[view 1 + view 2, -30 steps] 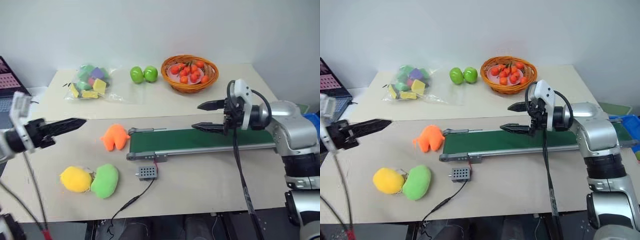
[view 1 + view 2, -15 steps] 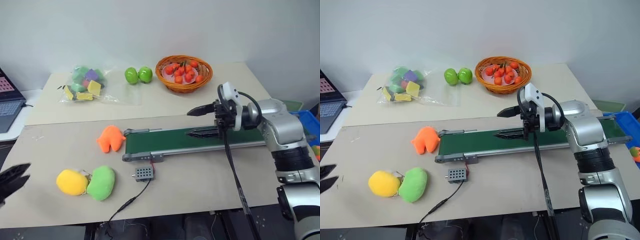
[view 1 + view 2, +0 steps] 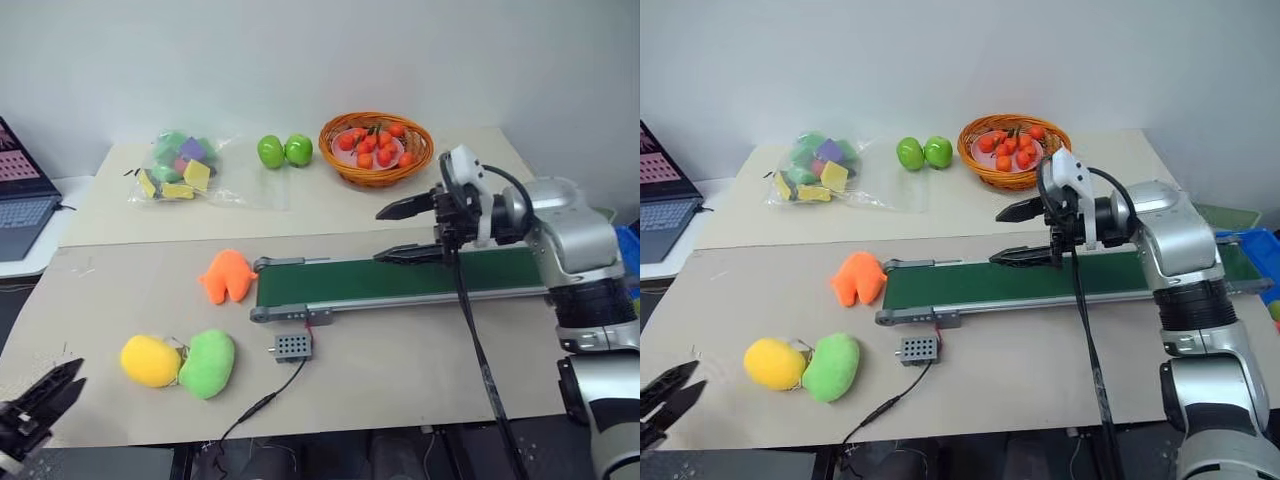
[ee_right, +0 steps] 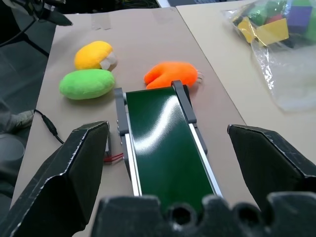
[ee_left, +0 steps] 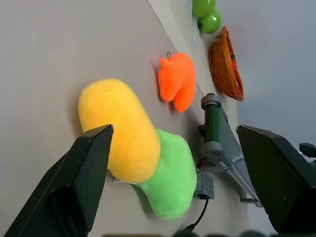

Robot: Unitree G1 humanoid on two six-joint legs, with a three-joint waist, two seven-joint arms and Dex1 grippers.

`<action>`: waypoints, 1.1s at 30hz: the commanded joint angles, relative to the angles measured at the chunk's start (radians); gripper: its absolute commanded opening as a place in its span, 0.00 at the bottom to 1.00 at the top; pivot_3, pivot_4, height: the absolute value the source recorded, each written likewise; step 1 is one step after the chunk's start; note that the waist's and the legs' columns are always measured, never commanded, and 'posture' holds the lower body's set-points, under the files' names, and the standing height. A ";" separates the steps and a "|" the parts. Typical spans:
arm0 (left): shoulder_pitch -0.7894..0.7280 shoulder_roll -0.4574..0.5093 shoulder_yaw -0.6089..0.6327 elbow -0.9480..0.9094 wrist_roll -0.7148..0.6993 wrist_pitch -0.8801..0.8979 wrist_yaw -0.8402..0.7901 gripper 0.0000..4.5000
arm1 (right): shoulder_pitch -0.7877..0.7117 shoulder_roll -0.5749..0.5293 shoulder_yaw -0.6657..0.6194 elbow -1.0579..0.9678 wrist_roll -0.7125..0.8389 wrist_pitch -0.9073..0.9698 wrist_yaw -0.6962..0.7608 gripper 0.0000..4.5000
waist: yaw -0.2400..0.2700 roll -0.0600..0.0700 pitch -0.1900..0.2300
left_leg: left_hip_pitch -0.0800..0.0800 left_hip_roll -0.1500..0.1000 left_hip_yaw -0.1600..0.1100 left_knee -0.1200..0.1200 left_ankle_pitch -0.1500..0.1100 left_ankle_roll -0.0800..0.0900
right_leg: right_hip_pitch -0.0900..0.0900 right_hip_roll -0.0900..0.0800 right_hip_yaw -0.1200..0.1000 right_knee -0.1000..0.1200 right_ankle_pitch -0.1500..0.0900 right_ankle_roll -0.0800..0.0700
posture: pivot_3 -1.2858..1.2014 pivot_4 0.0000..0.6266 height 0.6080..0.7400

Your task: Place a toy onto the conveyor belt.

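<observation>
The yellow toy lies on the table at the front left, touching a lime-green plush. The dark green conveyor belt runs across the middle of the table in its grey frame. My left gripper hangs low at the table's front-left corner, open and empty. It points at the toy from a short way off; in the left wrist view the toy lies between and beyond the fingers. My right gripper hovers open above the belt's middle, pointing left, nothing in it.
An orange plush lies by the belt's left end. A small grey box with a cable sits in front of the belt. At the back are a bag of blocks, two green apples, a basket of oranges and a laptop.
My left gripper has dropped from above the table's left side to low by the front-left corner. The right gripper has barely moved. The camera view has shifted a little.
</observation>
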 commanded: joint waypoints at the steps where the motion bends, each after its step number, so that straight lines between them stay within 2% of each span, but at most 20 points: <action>1: -0.010 0.003 -0.003 0.077 0.005 -0.060 -0.010 0.95 | -0.040 -0.043 -0.020 -0.023 -0.005 0.021 0.014 1.00 | 0.000 0.000 0.000 | 0.000 0.002 0.001 0.001 -0.001 0.000 | 0.000 0.002 0.000 0.000 0.001 -0.001 | 0.52 0.24 1.00; 9: -0.077 -0.042 -0.113 0.208 0.052 -0.147 0.001 0.95 | -0.072 -0.085 -0.030 -0.082 0.025 0.079 0.029 1.00 | 0.000 0.000 0.000 | 0.003 0.009 0.008 0.002 -0.005 -0.002 | -0.002 0.007 0.000 -0.001 0.002 -0.004 | 0.52 0.24 1.00; 18: -0.146 -0.070 -0.195 0.279 0.083 -0.205 0.023 0.95 | -0.108 -0.027 -0.014 -0.155 0.043 0.107 0.001 1.00 | 0.006 0.003 0.000 | 0.010 0.011 0.012 0.001 -0.005 -0.002 | 0.001 0.008 0.003 0.000 0.002 -0.005 | 0.52 0.24 1.00; 28: -0.232 -0.075 -0.255 0.327 0.085 -0.218 0.032 0.95 | -0.096 -0.019 -0.022 -0.196 0.073 0.129 -0.008 1.00 | 0.024 0.007 -0.002 | 0.010 0.011 0.012 0.001 -0.005 -0.002 | 0.001 0.008 0.003 0.000 0.002 -0.005 | 0.52 0.24 1.00; 31: -0.252 -0.073 -0.270 0.354 0.090 -0.208 0.046 0.80 | -0.090 -0.021 -0.026 -0.202 0.075 0.130 -0.015 1.00 | 0.025 0.007 -0.002 | 0.010 0.011 0.012 0.001 -0.005 -0.002 | 0.001 0.008 0.003 0.000 0.002 -0.005 | 0.52 0.24 1.00; 33: -0.260 -0.072 -0.277 0.362 0.089 -0.203 0.041 0.61 | -0.086 -0.024 -0.029 -0.205 0.076 0.130 -0.020 1.00 | 0.024 0.007 -0.002 | 0.010 0.010 0.012 0.001 -0.005 -0.002 | 0.001 0.008 0.003 0.000 0.002 -0.005 | 0.52 0.24 1.00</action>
